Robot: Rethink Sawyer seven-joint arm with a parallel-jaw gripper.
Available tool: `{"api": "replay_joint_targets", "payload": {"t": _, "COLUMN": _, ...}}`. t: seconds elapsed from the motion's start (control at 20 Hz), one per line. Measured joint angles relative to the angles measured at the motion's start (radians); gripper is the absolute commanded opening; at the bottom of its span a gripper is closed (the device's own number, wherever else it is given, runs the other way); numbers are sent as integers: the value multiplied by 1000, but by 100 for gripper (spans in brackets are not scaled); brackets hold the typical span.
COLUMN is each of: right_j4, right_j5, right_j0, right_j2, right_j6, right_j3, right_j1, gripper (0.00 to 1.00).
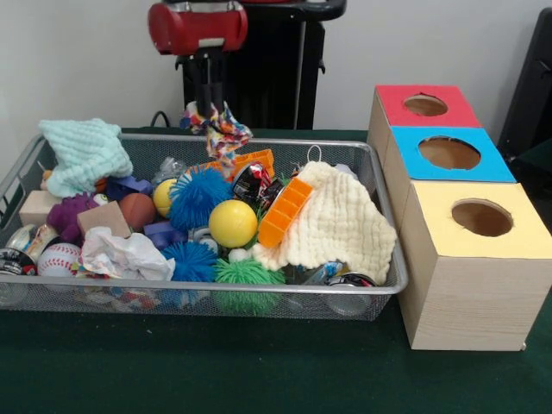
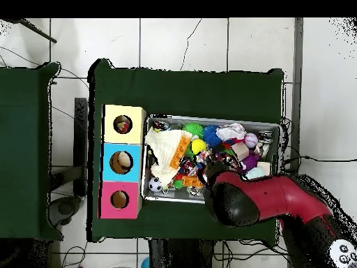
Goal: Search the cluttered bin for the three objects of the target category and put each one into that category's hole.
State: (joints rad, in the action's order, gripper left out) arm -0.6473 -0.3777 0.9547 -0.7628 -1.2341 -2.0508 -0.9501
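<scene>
Boxes (image 1: 470,259): three stand in a row just beside the bin's side, yellow nearest, then blue, then red. From overhead each hole shows something inside, so I judge some sorting is done; how many of the target three are in, I cannot tell.

Bin (image 1: 198,289): the wire basket is crowded with spiky balls, a yellow ball (image 1: 232,223), a baseball (image 1: 58,258), cloths and blocks. Much searching looks left.

Cloth: a crumpled, many-coloured piece hangs over the bin's far rim, touching my claw's tips, about 12 o'clock from the yellow ball.

My claw (image 1: 207,105): it hangs above the far rim with the cloth at its tips. I appear clamped on it, the cloth dangling clear of the pile.

Next: I judge the cloth must travel toward 3 o'clock, to the boxes.
</scene>
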Motion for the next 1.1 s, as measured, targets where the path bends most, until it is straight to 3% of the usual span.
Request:
{"api": "replay_joint_targets", "payload": {"t": 0.25, "right_j4": 44, "right_j5": 0, "right_j0": -75, "right_j2": 5, "right_j6": 0, "right_j3": -4, "right_j1": -30, "gripper": 0}}
{"api": "replay_joint_targets", "payload": {"t": 0.65, "right_j4": 84, "right_j5": 0, "right_j0": -244, "right_j2": 77, "right_j6": -4, "right_j3": -32, "right_j1": -61, "gripper": 0}}
{"api": "replay_joint_targets", "payload": {"t": 1.1, "right_j4": 150, "right_j5": 0, "right_j0": -353, "right_j2": 158, "right_j6": -9, "right_j3": -55, "right_j1": -98, "gripper": 0}}
